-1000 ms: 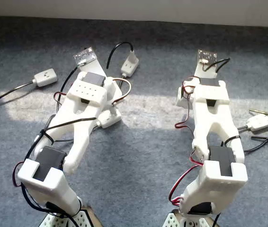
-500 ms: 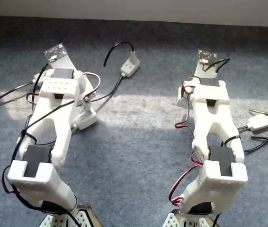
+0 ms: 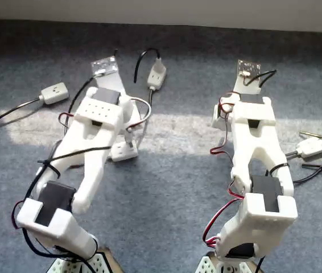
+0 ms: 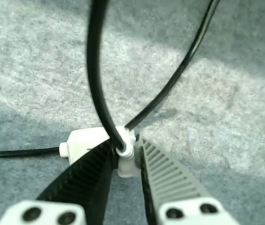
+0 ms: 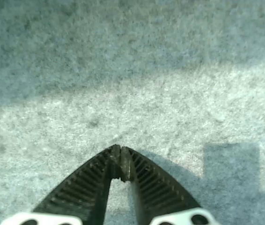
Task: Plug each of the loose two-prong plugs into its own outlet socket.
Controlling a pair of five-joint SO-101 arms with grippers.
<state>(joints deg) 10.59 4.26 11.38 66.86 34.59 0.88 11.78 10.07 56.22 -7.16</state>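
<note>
**Left gripper pinching a plug, right gripper pressed together over bare carpet**

The left gripper [image 4: 127, 151] is pinching a small white plug [image 4: 126, 165] between its ribbed fingers [image 4: 163, 171], low against the grey carpet [image 4: 226, 93]. A black cable [image 4: 95, 75] is rising out of the plug's top and arching up past the wrist camera. A second, thinner cable [image 4: 188, 61] is running away from the same spot towards the far side. Just beside the plug and touching it, a white block [image 4: 86, 142] is lying flat on the carpet, with its own thin lead trailing off sideways. Whether the plug's prongs are sitting inside this block cannot be told.

From above, the left arm [image 3: 93, 142] is leaning out over the near-left middle of the carpet, and the white block [image 3: 124, 151] is showing just under its front end. An outlet socket [image 3: 54, 92] is lying well apart at the far left, with its cable running off to the left edge. Another white connector [image 3: 156, 74] is lying at the far centre, a black cable looping above it.

The right gripper [image 5: 121, 165] is hanging over bare carpet with its fingers pressed together on nothing. The right arm [image 3: 256, 148] is stretching straight towards the far side. Two more white connectors [image 3: 312, 147] are lying close together at the right edge, beside that arm.
</note>
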